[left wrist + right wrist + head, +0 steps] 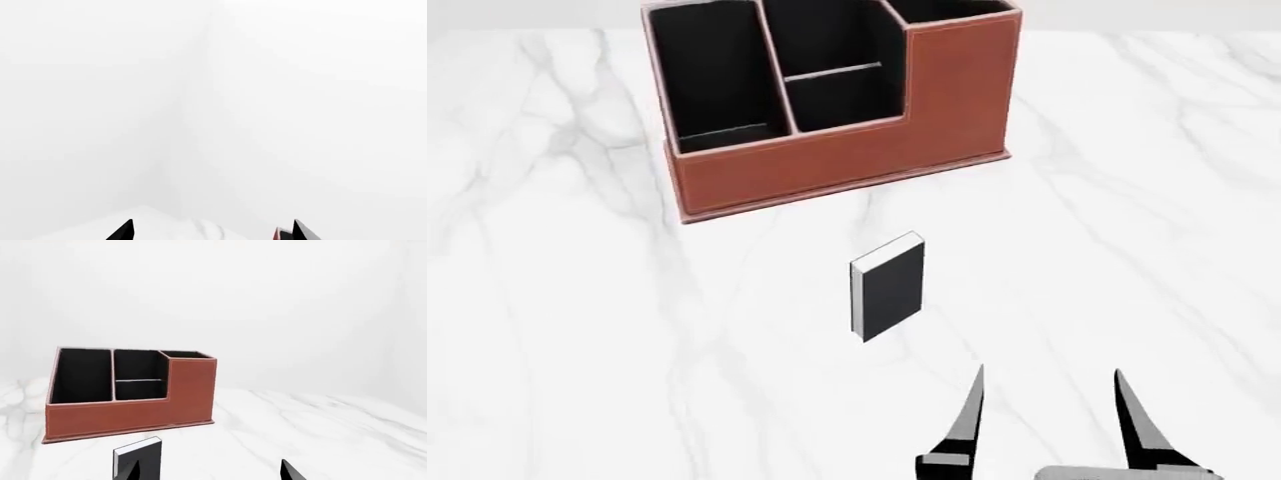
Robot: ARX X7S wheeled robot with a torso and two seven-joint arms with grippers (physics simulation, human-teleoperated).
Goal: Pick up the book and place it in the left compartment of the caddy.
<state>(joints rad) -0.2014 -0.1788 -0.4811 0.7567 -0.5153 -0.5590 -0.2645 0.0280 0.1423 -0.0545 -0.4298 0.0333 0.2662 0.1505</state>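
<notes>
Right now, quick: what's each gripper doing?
Left gripper: open, jaws apart, holding nothing.
Right gripper: open, empty, short of the book.

Black book (892,288) (white page edges); reddish-brown caddy (841,170); white grey-veined marble table (561,330).

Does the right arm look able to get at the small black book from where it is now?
Probably yes: the open right gripper sits just short of the small black book with white page edges, with only bare white marble table between them.
</notes>
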